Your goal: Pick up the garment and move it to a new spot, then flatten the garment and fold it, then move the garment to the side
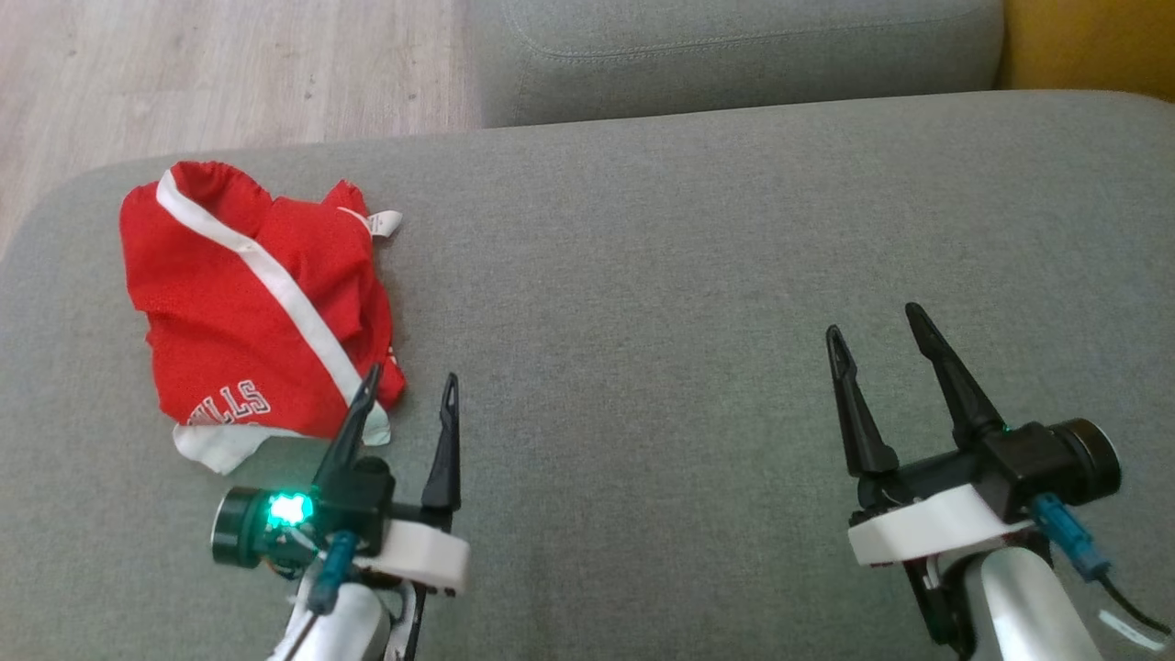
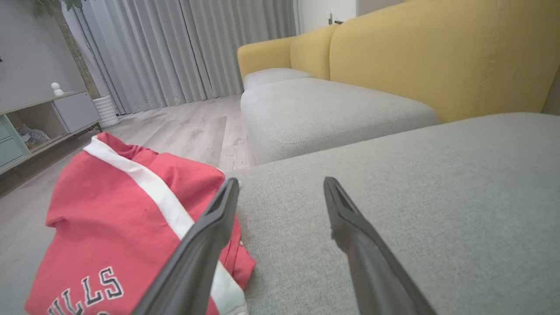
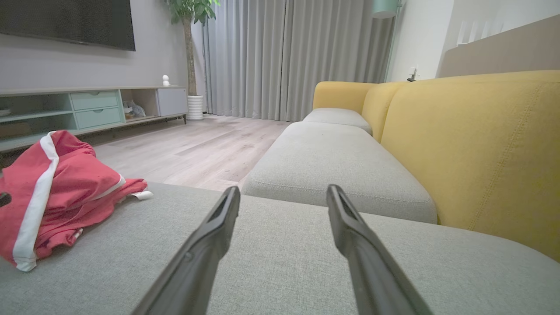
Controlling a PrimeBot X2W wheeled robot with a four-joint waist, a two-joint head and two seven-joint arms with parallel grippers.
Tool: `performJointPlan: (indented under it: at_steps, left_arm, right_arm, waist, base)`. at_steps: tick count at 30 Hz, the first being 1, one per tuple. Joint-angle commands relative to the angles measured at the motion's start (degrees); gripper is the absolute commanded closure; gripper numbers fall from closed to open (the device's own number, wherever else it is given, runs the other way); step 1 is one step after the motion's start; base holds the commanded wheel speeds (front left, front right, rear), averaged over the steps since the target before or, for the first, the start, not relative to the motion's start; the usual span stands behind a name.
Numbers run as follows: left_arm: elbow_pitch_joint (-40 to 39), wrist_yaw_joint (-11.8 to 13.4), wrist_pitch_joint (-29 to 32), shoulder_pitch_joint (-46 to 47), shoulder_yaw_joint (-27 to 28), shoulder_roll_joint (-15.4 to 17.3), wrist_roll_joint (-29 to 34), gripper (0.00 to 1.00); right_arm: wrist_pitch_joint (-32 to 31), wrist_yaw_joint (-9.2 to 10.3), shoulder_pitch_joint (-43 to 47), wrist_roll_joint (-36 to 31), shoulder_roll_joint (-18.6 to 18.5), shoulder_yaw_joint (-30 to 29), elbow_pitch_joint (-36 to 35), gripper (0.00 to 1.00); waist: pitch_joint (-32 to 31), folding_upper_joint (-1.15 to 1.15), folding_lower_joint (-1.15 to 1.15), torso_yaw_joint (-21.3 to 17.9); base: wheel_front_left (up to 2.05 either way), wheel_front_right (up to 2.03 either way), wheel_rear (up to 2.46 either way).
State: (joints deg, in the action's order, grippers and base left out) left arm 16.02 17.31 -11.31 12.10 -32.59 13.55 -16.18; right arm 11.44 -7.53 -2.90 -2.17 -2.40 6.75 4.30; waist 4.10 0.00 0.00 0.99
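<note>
The garment (image 1: 252, 312) is a crumpled red jersey with a white stripe and white lettering, lying at the left of the grey sofa cushion (image 1: 661, 275). My left gripper (image 1: 410, 384) stands open just right of the garment's near corner, one finger over its edge and nothing between the fingers. In the left wrist view the garment (image 2: 109, 218) lies left of the open left gripper (image 2: 280, 186). My right gripper (image 1: 877, 321) hovers open over bare cushion at the right, far from the garment. The right wrist view has the garment (image 3: 52, 192) at the far left and the right gripper (image 3: 283, 192) open.
A second grey seat cushion (image 1: 734, 55) lies beyond the one in front of me. The yellow sofa back (image 3: 481, 144) rises on the right. Wooden floor (image 1: 229, 73) lies past the cushion's far left edge, with a low cabinet (image 3: 87, 109) and curtains further off.
</note>
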Motion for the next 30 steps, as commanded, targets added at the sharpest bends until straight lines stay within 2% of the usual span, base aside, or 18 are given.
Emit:
performJointPlan:
  at_steps: [1, 5, 8, 16, 25, 30]
  left_arm:
    - [-2.2, 0.5, -0.8, 2.6, 1.9, 0.5, 0.3, 0.00]
    - [-3.9, -1.7, -1.5, 0.3, 5.3, -1.4, -3.0, 0.00]
    - [-4.4, -3.6, -2.0, -1.1, 7.5, -2.4, -2.7, 0.00]
    - [-2.3, -9.2, -3.4, -3.8, 12.5, -6.5, 0.5, 0.00]
    - [-0.5, -12.4, -3.7, -4.1, 16.4, -9.0, 5.1, 0.00]
    - [0.0, -13.0, -3.7, -4.7, 18.4, -9.9, 6.5, 0.00]
  right_arm:
    - [0.7, 0.04, -2.0, -0.7, -0.4, 1.0, -2.3, 0.00]
    - [1.4, 0.04, -1.0, 3.8, -0.4, 0.2, -1.7, 0.00]
    - [1.9, 0.04, -0.5, 6.4, -0.4, -0.3, -0.3, 0.00]
    - [3.2, 0.04, -0.1, 6.5, -0.5, 0.5, 5.4, 0.00]
    - [3.6, 0.04, -0.7, 7.4, -0.5, 0.6, 7.0, 0.00]
    - [3.6, 0.04, 0.0, 8.2, -0.5, 2.1, 7.5, 0.00]
  waist:
    - [0.0, 0.00, 0.00, 0.0]
    - [-0.3, 0.00, 0.00, 0.1]
    - [-0.5, 0.00, 0.00, 0.1]
    - [-0.9, 0.00, 0.00, 0.3]
    - [-1.6, 0.00, 0.00, 1.3]
    - [-2.7, 0.00, 0.00, 4.4]
  base:
    - [0.00, 0.00, 0.00]
    - [0.00, 0.00, 0.00]
    - [0.00, 0.00, 0.00]
    - [0.00, 0.00, 0.00]
    - [0.00, 0.00, 0.00]
    - [0.00, 0.00, 0.00]
